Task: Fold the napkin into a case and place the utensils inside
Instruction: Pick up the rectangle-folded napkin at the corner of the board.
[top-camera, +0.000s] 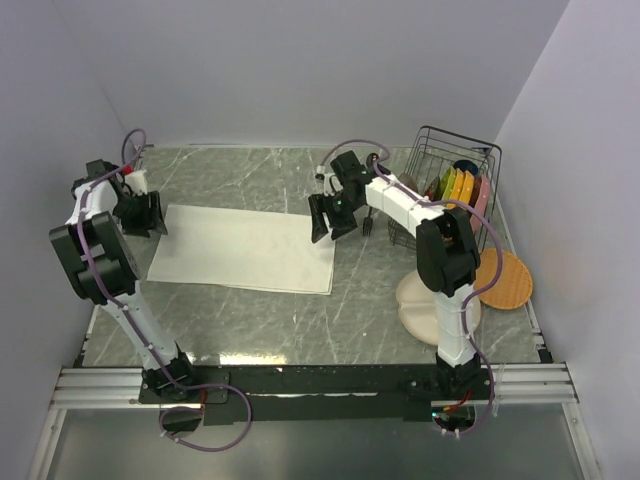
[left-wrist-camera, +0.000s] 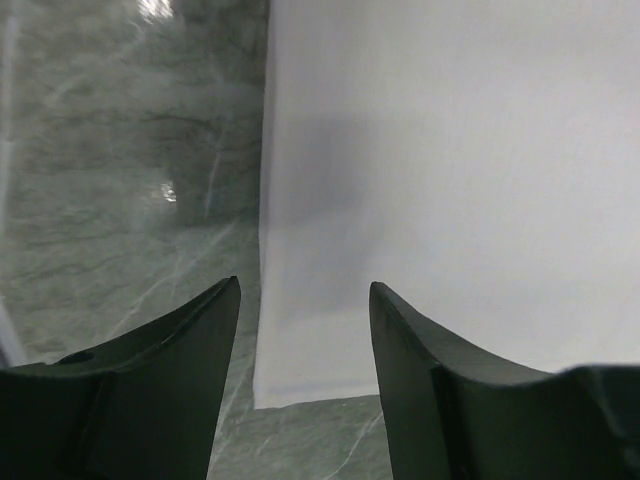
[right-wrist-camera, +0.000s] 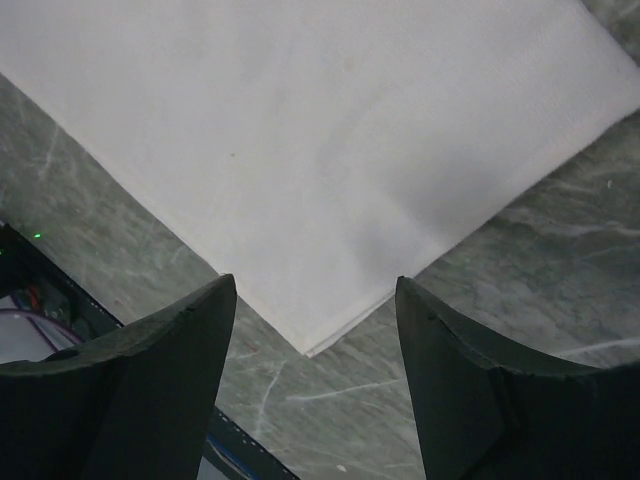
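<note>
The cream-white napkin (top-camera: 243, 249) lies flat on the table as a wide folded rectangle. My left gripper (top-camera: 148, 215) is open by its near left corner; the left wrist view shows that corner of the napkin (left-wrist-camera: 400, 180) between the fingers. My right gripper (top-camera: 330, 217) is open by the near right corner; the right wrist view shows a layered corner of the napkin (right-wrist-camera: 320, 160) between the fingers. A dark fork (top-camera: 368, 226) lies just right of the right gripper, partly hidden by the arm. The spoon is hidden.
A wire dish rack (top-camera: 455, 185) with several colourful plates stands at the back right. A round beige divided plate (top-camera: 435, 305) and an orange round plate (top-camera: 505, 280) lie near the right arm. The marble table (top-camera: 260, 325) runs to walls on three sides.
</note>
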